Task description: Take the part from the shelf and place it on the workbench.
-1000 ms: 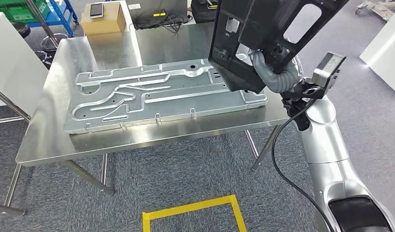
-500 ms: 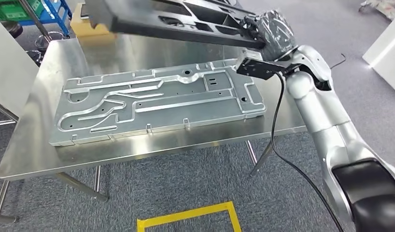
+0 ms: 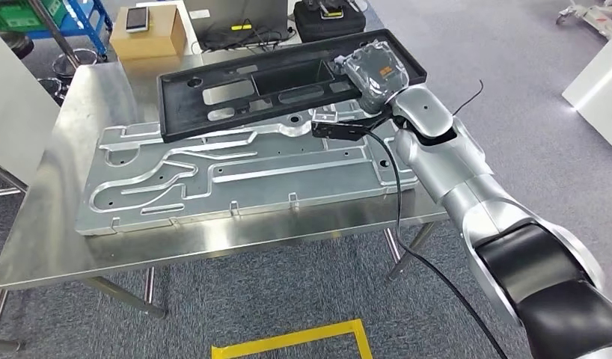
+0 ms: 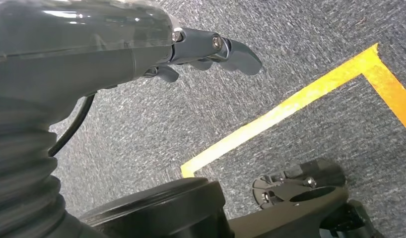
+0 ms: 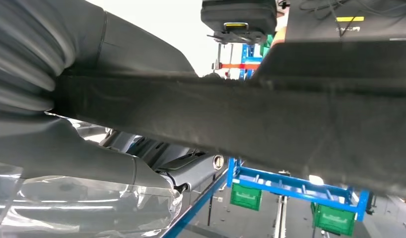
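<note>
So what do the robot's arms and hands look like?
The right arm is shiny silver with a black band near the shoulder, and a black cable runs along it. The right hand sits under a clear plastic cover. The left hand is dark grey, with a ribbed cover and darker fingers.

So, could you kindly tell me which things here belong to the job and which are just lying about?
Belonging to the job:
- long black plastic frame part, held by the right hand
- steel workbench
- large grey metal plate with grooves

Lying about:
- cardboard box with a phone on it
- black case
- yellow floor tape
</note>
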